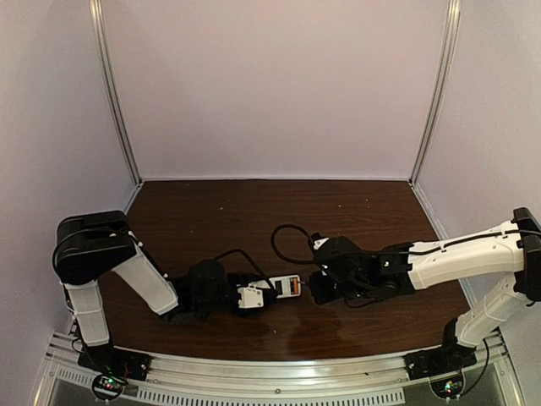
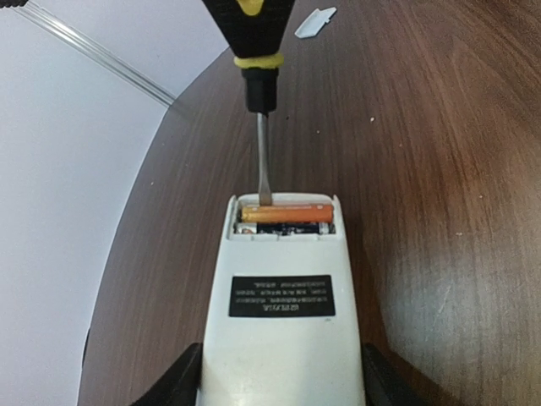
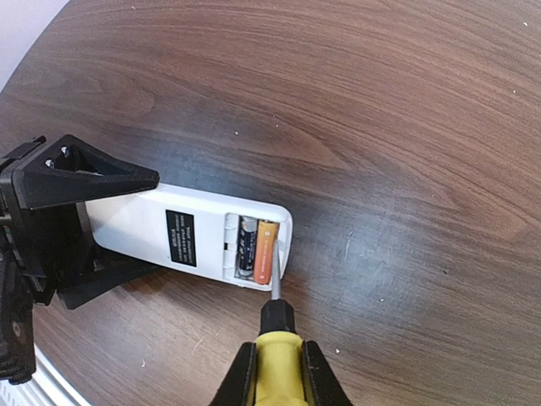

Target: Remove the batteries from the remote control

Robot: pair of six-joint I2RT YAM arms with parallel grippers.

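The white remote control (image 2: 283,338) lies back-up on the table, and my left gripper (image 2: 281,385) is shut on its sides. Its battery recess is uncovered, with the orange battery (image 2: 287,211) and the dark battery (image 2: 283,228) lying side by side inside. My right gripper (image 3: 276,376) is shut on the yellow-handled screwdriver (image 3: 277,355). The blade tip rests at the recess edge against the orange battery (image 3: 265,251), on the side away from the dark battery (image 3: 247,245). In the top view the remote (image 1: 286,287) lies between the left gripper (image 1: 269,292) and the right gripper (image 1: 317,288).
The small white cover piece (image 2: 315,21) lies on the dark wooden table (image 1: 228,211) beyond the screwdriver. Pale walls enclose the table on three sides. A black cable (image 1: 283,241) loops over the table behind the right wrist.
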